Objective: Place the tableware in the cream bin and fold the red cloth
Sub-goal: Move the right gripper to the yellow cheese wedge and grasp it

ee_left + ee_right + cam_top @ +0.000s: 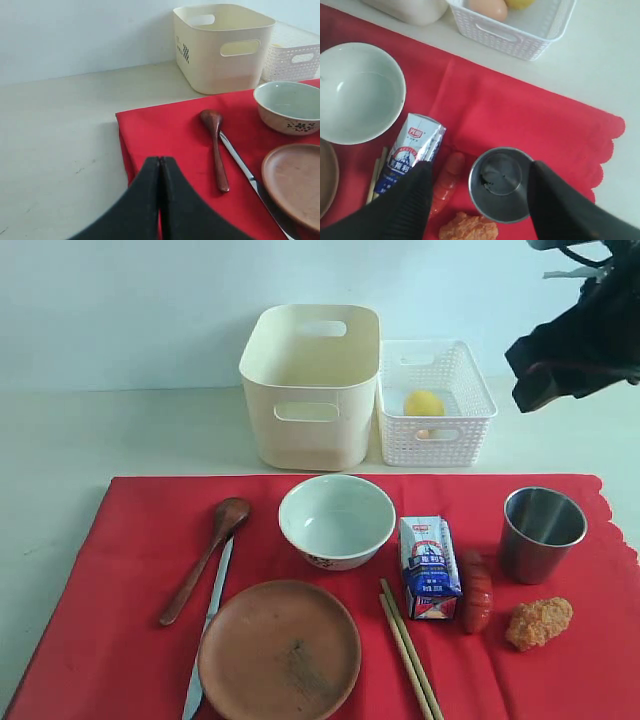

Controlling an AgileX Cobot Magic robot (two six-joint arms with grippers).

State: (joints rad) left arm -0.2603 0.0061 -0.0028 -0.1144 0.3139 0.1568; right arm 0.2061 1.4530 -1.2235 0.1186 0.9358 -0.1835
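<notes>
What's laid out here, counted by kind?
Tableware: 6 (bowl, plate, spoon, knife, chopsticks pair, steel cup)
Food: 4 (lemon, egg, sausage, nugget)
Carton: 1
Bins: 2 (cream bin, white basket)
Red cloth: 1
Total: 14

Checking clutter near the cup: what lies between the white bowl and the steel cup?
In the exterior view, the blue-white carton stands between bowl and steel cup, with the sausage beside it.

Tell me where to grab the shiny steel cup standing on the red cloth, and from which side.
I'd grip the upright steel cup by its round wall just below the rim, coming straight down from above. It has no handle, its mouth faces up, and the open right gripper hangs over it with a finger on either side.
</notes>
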